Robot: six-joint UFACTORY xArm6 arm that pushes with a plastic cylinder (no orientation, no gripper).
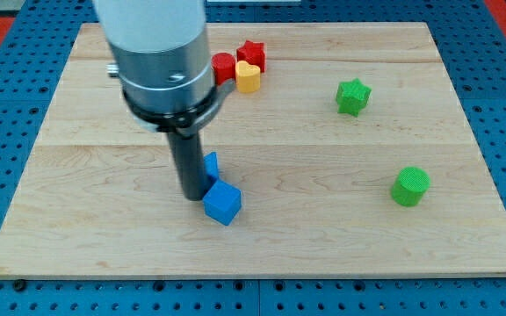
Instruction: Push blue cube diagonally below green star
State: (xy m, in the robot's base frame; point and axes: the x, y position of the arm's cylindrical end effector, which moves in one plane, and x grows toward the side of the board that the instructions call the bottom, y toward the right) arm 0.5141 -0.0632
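Observation:
The blue cube lies on the wooden board at the lower middle-left. My tip rests on the board just left of the cube, touching or nearly touching its left side. A second blue block sits right behind the rod, partly hidden by it, just above the cube. The green star lies far off at the view's upper right.
A green cylinder sits at the right, below the star. A red cylinder, a red star and a yellow heart-shaped block cluster at the top middle, beside the arm's grey body.

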